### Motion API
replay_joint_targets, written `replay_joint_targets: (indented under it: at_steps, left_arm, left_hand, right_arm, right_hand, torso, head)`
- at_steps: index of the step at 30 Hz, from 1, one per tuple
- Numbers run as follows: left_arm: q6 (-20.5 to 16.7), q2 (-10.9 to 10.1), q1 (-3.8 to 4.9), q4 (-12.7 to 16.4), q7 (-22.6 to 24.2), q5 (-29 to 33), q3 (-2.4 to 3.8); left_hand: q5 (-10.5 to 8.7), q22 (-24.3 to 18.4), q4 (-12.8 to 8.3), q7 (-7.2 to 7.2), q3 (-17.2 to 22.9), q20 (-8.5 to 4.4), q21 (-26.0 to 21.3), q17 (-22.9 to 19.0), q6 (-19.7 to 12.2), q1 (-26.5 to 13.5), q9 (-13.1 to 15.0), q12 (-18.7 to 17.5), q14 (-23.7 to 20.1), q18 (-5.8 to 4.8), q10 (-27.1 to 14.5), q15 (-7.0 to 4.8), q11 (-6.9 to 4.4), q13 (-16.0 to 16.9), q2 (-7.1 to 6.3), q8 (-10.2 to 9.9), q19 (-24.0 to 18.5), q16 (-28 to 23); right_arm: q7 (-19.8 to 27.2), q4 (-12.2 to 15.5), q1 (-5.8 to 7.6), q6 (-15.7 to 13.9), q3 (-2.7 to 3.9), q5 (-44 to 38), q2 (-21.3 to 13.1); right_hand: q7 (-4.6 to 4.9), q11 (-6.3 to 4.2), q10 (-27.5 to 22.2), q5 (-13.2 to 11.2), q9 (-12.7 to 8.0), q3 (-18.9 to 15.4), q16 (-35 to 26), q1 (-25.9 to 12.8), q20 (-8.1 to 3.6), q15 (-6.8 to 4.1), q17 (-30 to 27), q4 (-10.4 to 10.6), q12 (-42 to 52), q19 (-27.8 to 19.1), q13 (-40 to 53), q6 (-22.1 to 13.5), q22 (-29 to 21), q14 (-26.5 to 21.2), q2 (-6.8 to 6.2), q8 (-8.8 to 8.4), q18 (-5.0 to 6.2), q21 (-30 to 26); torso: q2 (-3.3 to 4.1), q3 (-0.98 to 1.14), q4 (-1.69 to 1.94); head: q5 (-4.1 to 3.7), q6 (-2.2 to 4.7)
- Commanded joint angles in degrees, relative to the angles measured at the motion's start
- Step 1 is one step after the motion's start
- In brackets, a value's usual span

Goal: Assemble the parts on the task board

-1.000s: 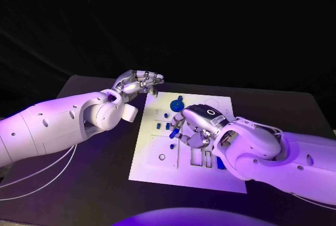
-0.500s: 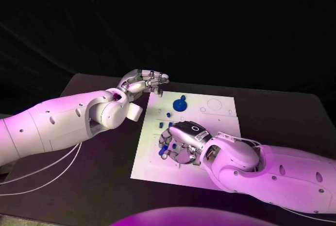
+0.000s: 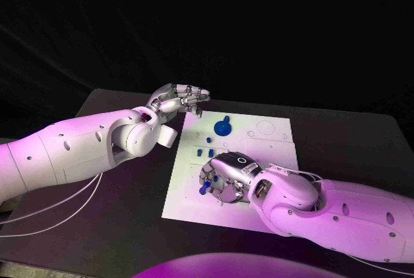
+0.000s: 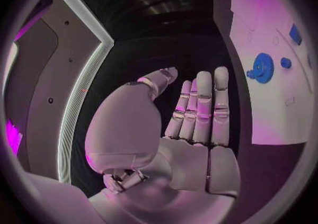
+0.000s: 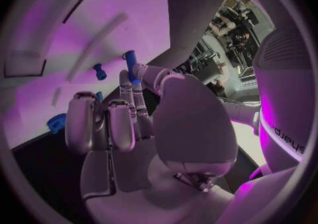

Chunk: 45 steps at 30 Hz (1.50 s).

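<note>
Head view: a white task board (image 3: pixel 259 140) lies in the middle of a black table (image 3: pixel 345 140), and every place here is given from that board. The right hand (image 3: pixel 222 177) hangs over the board's near left part, palm down, pinching a small blue peg (image 3: pixel 205 188) at its fingertips; the peg sits well above the board's surface, close to its left edge. Further up the board, three short blue pegs (image 3: pixel 205 152) stand near the middle, and a blue gear (image 3: pixel 222 128) rests towards the far edge. The left hand (image 3: pixel 179 100) hovers beyond the board's far left corner, off the board, fingers loosely apart and holding nothing. Left wrist view: the left hand (image 4: pixel 188 123) shows a flat, empty palm with fingers straight and together; the blue gear (image 4: pixel 262 68) lies on the board well apart from it. Right wrist view: the right hand (image 5: pixel 126 123) pinches the blue peg (image 5: pixel 131 66) between thumb and a fingertip, the peg's long axis pointing away from the palm towards the board; another blue peg (image 5: pixel 99 71) stands on the board just beside it. Judging from this, the right hand is much the nearer to the board's sockets, so seating the held peg falls to it.
</note>
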Motion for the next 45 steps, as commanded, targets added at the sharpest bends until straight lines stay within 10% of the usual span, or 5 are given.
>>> replay_joint_targets:
  at_steps: [1,16,35,45]
  left_arm:
    - [0.94,0.08,0.01,0.07,0.47,0.30,0.03]
    - [0.88,-0.12,0.02,0.16,0.38,0.29,0.03]
    - [0.80,-0.23,0.02,0.27,0.16,0.29,0.04]
    - [0.75,-0.48,0.02,0.28,0.13,0.28,0.04]
  left_hand:
    - [-0.25,-0.07,0.03,-0.10,-0.39,0.07,-0.37,-0.09,-0.38,-0.46,-0.06,0.21,-0.28,0.66,-0.44,0.29,-0.07,-0.07,0.16,0.29,-0.13,-0.23]
    - [-0.25,-0.07,0.03,-0.10,-0.39,0.07,-0.37,-0.09,-0.38,-0.46,-0.06,0.21,-0.28,0.66,-0.44,0.29,-0.07,-0.07,0.16,0.29,-0.13,-0.23]
    - [-0.55,-0.20,0.06,-0.13,-0.51,0.09,-0.43,-0.15,-0.41,-0.46,-0.10,0.38,-0.30,0.67,-0.60,0.29,-0.07,-0.08,0.23,0.38,-0.12,-0.20]
    - [-0.57,-0.25,0.04,-0.13,-0.53,0.09,-0.45,-0.17,-0.45,-0.41,-0.13,0.44,-0.31,0.67,-0.66,0.28,-0.07,-0.09,0.24,0.39,-0.12,-0.20]
  right_arm:
    - [-0.41,-0.07,-0.07,1.42,-0.02,-1.96,-0.10]
    - [-0.78,-0.19,-0.18,3.17,-0.07,-3.61,0.39]
    - [0.36,-0.73,-0.34,1.78,-0.33,-3.60,1.02]
    - [1.48,1.96,-0.32,-5.17,-0.15,-3.87,-2.21]
  right_hand:
    - [-0.16,-0.77,1.26,0.30,1.76,0.01,0.14,-0.21,0.00,-0.34,-0.10,-0.45,0.25,0.08,0.10,0.31,9.51,1.61,0.22,0.11,-0.76,-0.32]
    - [-0.16,-0.72,1.13,0.05,2.10,-0.10,0.12,-0.87,0.03,-0.29,-0.18,-0.87,-0.08,0.03,0.22,-0.03,9.54,1.58,0.05,0.09,-0.75,-0.38]
    - [1.51,1.29,-4.97,3.30,0.80,-3.75,-0.35,-7.35,1.51,1.41,-1.82,-1.46,-3.09,-0.97,0.15,-6.89,9.03,1.09,-3.59,-4.84,-0.32,-2.89]
    - [1.54,1.76,-10.20,3.38,-1.43,-16.31,-2.48,-5.72,2.01,1.79,-6.39,-0.84,-0.98,-2.99,-0.10,-8.80,7.04,-0.03,-1.29,-6.87,0.77,-8.97]
  torso:
    - [-0.01,-0.03,0.02]
    - [0.01,-0.08,0.01]
    - [-0.10,-0.10,0.00]
    - [-0.12,-0.01,-0.12]
  head:
    - [-0.03,-0.16]
    - [0.01,-0.29]
    - [-0.33,-0.40]
    - [-0.51,-0.18]
